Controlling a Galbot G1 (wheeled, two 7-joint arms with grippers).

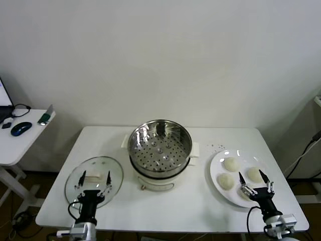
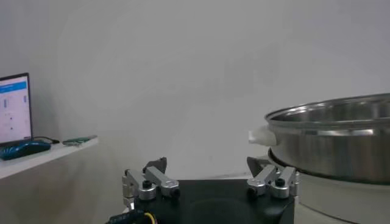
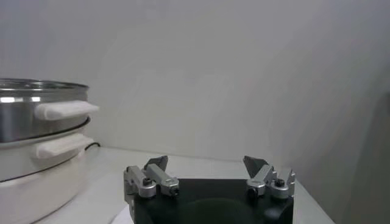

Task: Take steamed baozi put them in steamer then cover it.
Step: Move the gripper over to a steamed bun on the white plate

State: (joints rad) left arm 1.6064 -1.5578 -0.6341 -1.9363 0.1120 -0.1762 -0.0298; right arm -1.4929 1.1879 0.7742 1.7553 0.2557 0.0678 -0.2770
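1. Nearest to the camera are the two grippers at the near edge of the white table (image 1: 165, 206). The left gripper (image 1: 93, 179) has its fingers spread over the near part of the glass lid (image 1: 94, 182). The right gripper (image 1: 255, 180) is also spread, over the near part of the white plate (image 1: 216, 165).
2. Four steamed baozi (image 1: 230, 163) lie on this plate, at the right. The nearest one is partly hidden behind the right gripper. None is in the steamer (image 1: 159, 148), which stands open in the middle with its perforated tray bare.
3. I think the buns are soft, so a hard squeeze could dent one, and a weak one could let it fall on the way.
4. The buns lie close together, so a spread finger may push a neighbour toward the plate's rim.
5. The steamer's wall is high. A bun carried too low could hit the rim.
6. The lid is smooth glass. A grip beside its white handle (image 1: 95, 175) may slip.
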